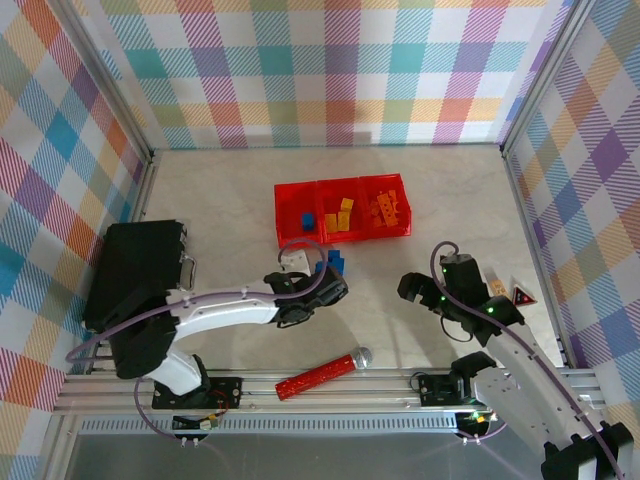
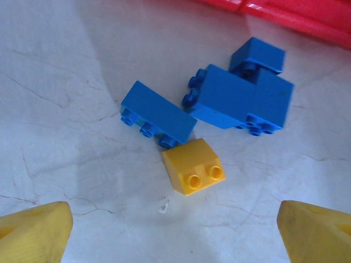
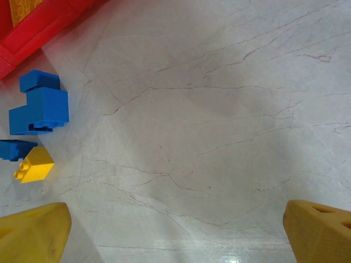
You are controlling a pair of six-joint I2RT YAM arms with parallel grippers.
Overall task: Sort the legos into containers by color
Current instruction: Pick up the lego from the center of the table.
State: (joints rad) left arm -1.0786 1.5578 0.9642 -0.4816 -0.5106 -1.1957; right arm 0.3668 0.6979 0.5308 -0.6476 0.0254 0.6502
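The three joined red containers (image 1: 290, 200) stand mid-table. The left one holds a blue lego (image 1: 307, 221), the middle one yellow legos (image 1: 341, 214), the right one orange legos (image 1: 386, 208). In front of them a small pile lies on the table: a yellow lego (image 2: 193, 166) and four blue legos (image 2: 158, 114) (image 2: 238, 99) (image 2: 258, 55). My left gripper (image 2: 173, 235) hovers open just short of the yellow one, holding nothing. My right gripper (image 3: 175, 235) is open over bare table to the right of the pile, with the blue legos (image 3: 41, 104) at its far left.
A black box (image 1: 135, 275) sits at the left. A long red studded stick with a silver ball end (image 1: 322, 373) lies near the front rail. A small card with a red triangle (image 1: 521, 295) lies by the right wall. Plaid walls enclose the table.
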